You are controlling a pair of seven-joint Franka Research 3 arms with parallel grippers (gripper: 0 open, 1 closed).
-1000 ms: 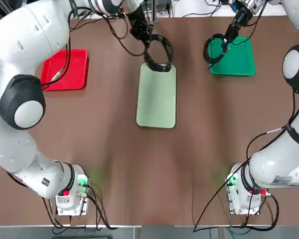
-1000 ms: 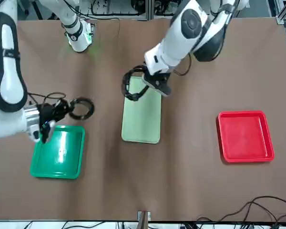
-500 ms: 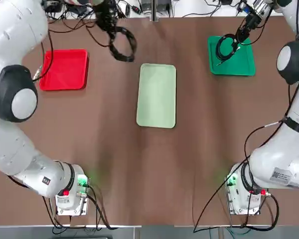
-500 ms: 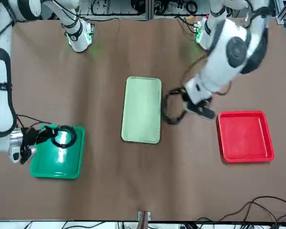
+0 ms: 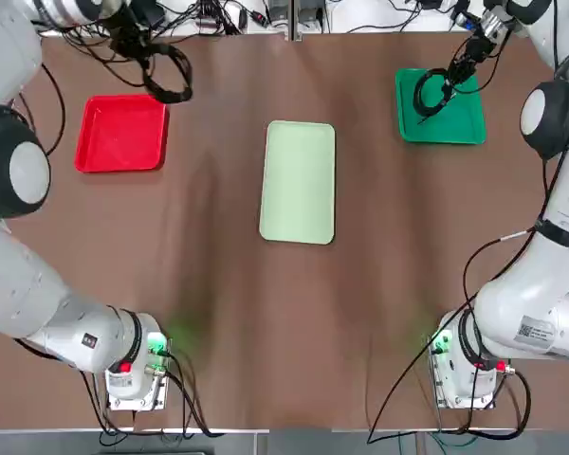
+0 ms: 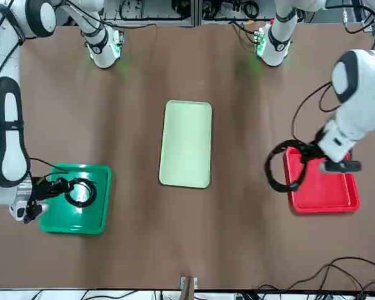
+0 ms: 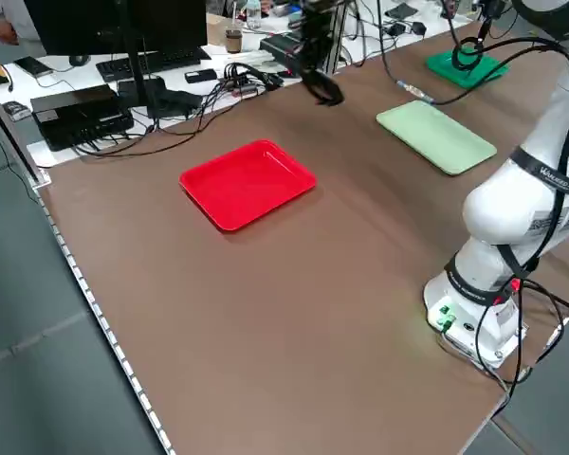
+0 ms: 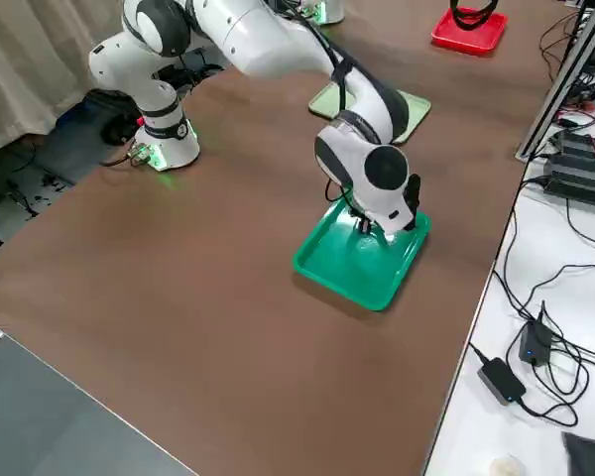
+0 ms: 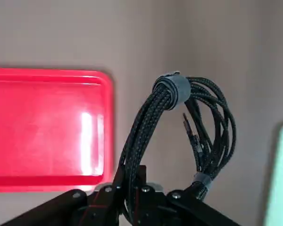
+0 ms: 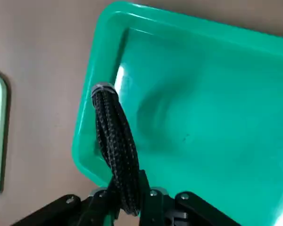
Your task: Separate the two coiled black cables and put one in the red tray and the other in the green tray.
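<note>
Top view, left gripper (image 5: 148,49): upper left of frame; fingers together, clamped on the left coil.
Left coil (image 5: 186,80): hanging from that gripper, just beside the upper right corner of the red tray (image 5: 121,134) as seen here.
Right gripper (image 5: 455,74): upper right of frame; clamped on the right coil.
Right coil (image 5: 418,94): seen over the left part of the green tray (image 5: 469,123).
Pale green tray (image 5: 298,182): upper centre, between the other two.

Front view, left coil: right of frame, loop overlapping the left edge of the red tray in this line of sight.
Right coil: lower left of frame, against the green tray's interior.

Left side view, left coil: top centre, raised above the table.
Red tray: left of centre, bare inside.

Right side view, green tray: just right of centre, partly behind the right arm (image 8: 377,164); right coil mostly hidden.

Left wrist view, left coil: pinched between the fingers; grey straps (image 9: 180,88) round the bundle.

Right wrist view, right coil: pinched, seen nearly edge-on, the green tray behind it.
</note>
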